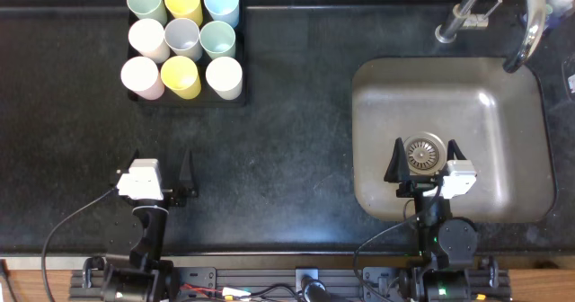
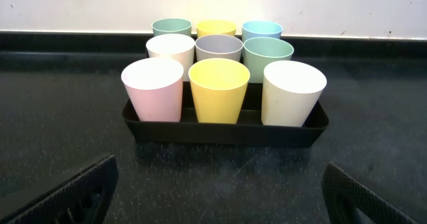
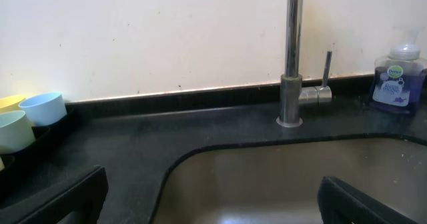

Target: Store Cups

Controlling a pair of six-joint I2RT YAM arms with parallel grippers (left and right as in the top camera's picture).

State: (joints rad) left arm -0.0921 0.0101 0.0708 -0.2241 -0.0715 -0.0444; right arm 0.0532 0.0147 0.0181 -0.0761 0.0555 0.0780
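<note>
Cups, top view: nine cups (image 1: 183, 39) stand upright, three rows of three, filling a black tray (image 1: 189, 102) at the far left of the dark counter (image 1: 287, 158).
Left arm, top view: the left gripper (image 1: 162, 155) sits over bare counter, well apart from the tray, jaws spread with nothing between them.
Right arm, top view: the right gripper (image 1: 424, 147) hangs over the sink (image 1: 503, 113), above the drain (image 1: 424, 156), jaws likewise released and empty.
Left wrist view: the tray (image 2: 227, 132) lies straight ahead; pink, yellow and white cups (image 2: 219, 91) make the nearest row.
Right wrist view: faucet (image 3: 291, 51) and soap bottle (image 3: 398, 77) stand behind the sink; a few cups (image 3: 42, 107) show off to the side.
Step in hand: none, I judge; every slot is filled, so either storing is finished or it has not begun.
Next move: if cups must be nested or taken elsewhere, the left arm is nearer and would need to advance to the front row and close on one rim.
</note>
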